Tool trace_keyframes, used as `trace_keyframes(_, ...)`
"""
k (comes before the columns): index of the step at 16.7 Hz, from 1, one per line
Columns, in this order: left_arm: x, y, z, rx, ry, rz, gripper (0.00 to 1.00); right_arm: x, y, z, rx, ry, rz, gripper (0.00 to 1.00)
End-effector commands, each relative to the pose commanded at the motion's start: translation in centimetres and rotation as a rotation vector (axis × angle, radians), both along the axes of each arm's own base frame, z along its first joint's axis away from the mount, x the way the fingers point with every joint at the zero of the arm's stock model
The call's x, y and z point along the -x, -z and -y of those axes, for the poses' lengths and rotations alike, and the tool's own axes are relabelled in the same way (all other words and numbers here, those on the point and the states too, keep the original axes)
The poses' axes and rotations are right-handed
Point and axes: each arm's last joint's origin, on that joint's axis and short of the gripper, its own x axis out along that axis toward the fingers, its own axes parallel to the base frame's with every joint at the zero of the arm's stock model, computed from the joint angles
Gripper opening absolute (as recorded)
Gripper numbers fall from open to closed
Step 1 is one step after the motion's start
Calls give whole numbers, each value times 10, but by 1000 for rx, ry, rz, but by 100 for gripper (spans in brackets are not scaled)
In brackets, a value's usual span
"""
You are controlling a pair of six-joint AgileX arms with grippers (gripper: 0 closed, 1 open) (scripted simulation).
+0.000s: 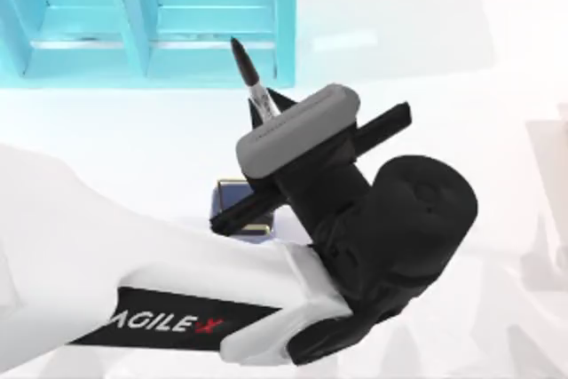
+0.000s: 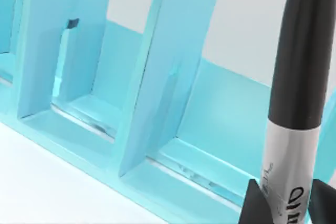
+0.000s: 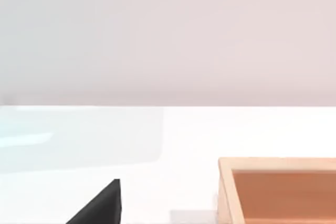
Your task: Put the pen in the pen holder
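Fingers (image 2: 252, 203) of left gripper (image 1: 260, 108) pinch the pen (image 1: 251, 80) barrel, cap jutting beyond.

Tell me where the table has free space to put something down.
Free: the white table right of the turquoise shelf unit. Crowded: the middle, where the left hand holds the black-capped silver pen above the small blue-purple cup.

Overhead camera looking down — left wrist camera close on shelf (image 2: 157, 103).
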Motion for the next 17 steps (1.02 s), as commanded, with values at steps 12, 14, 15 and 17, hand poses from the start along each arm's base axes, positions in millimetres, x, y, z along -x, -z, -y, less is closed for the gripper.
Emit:
trace_keyframes(12, 6, -9, -14, -230, -14, -97, 0, 0, 0, 0, 0, 0, 0, 100)
trace_keyframes(14, 6, -9, -14, -230, -14, -97, 0, 0, 0, 0, 0, 0, 0, 100)
trace_keyframes(15, 6, -9, -14, -230, -14, -97, 0, 0, 0, 0, 0, 0, 0, 100)
trace_keyframes(17, 6, -9, -14, -230, -14, -97, 15, 0, 0, 0, 0, 0, 0, 100)
